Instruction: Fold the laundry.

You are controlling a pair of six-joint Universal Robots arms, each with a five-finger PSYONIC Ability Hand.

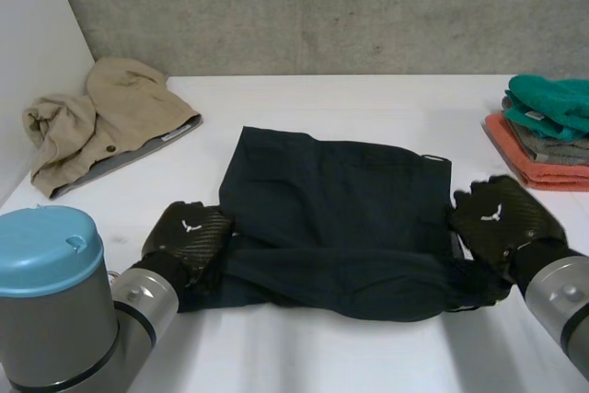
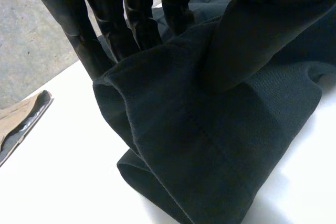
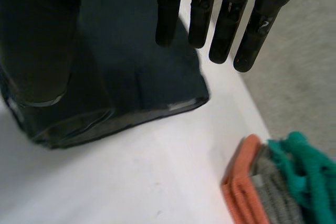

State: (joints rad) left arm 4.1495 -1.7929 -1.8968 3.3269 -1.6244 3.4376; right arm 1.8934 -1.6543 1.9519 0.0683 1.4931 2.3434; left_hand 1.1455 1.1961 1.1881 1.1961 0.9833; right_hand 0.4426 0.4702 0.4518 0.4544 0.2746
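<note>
A dark navy garment [image 1: 336,218] lies folded in the middle of the white table [image 1: 304,356]. My left hand [image 1: 189,235] is at the garment's near left edge. In the left wrist view its straight fingers [image 2: 110,19] go behind a raised fold of the garment [image 2: 210,145] and the thumb presses on the front of it, pinching the cloth. My right hand [image 1: 502,213] sits at the garment's right edge. Its fingers [image 3: 226,19] are straight and spread above the garment's far right corner [image 3: 121,77], holding nothing.
A crumpled beige garment [image 1: 101,121] lies at the back left; its edge [image 2: 21,121] lies beyond my left hand. A stack of folded cloths [image 1: 548,131], teal on grey on orange, stands at the right edge [image 3: 278,182]. A concrete wall backs the table.
</note>
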